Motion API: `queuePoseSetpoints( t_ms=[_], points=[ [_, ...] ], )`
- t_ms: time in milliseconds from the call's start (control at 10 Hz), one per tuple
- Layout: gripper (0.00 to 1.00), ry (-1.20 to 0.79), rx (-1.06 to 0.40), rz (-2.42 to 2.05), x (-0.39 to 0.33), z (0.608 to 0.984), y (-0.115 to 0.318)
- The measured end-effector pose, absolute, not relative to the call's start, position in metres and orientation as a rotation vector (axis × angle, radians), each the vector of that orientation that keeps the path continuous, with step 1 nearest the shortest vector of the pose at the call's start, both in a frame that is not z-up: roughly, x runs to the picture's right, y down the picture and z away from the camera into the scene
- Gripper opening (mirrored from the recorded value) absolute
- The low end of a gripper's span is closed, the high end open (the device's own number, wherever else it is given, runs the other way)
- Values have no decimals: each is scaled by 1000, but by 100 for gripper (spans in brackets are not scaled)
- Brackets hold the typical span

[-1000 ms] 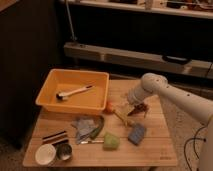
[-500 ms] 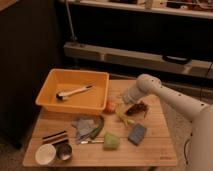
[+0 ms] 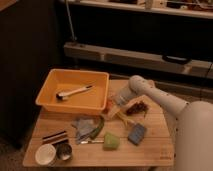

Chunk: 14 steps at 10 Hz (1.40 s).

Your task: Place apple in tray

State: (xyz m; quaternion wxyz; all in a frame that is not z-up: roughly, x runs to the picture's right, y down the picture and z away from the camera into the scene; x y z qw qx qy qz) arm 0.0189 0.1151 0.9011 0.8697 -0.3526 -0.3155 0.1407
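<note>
The apple (image 3: 108,105) is a small orange-red fruit on the wooden table, just outside the right front corner of the tray. The tray (image 3: 49,86) is a large orange-yellow bin at the table's back left, with a white-handled brush (image 3: 74,92) lying in it. My gripper (image 3: 118,101) is low over the table, right beside the apple on its right and close to the tray's right wall. I cannot tell whether it touches the apple. My white arm (image 3: 160,100) reaches in from the right.
Dark grapes (image 3: 136,107) and a pale banana (image 3: 122,118) lie right of the apple. A grey cloth (image 3: 84,125), a green piece (image 3: 111,141), a blue sponge (image 3: 136,133), a white bowl (image 3: 45,154) and a metal cup (image 3: 64,151) sit toward the front.
My arm has swung left and the gripper has come down next to the apple, closer to the tray's right wall. The apple and the tray have not moved.
</note>
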Motion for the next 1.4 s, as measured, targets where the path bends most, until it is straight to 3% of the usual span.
queuePoseSetpoints(
  t_ms=[600,700,1400],
  points=[
    [8,-626,-804,245,5,903,132],
    [2,-625,-804,243,5,904,132],
    [0,-625,-804,245,6,904,133]
  ],
)
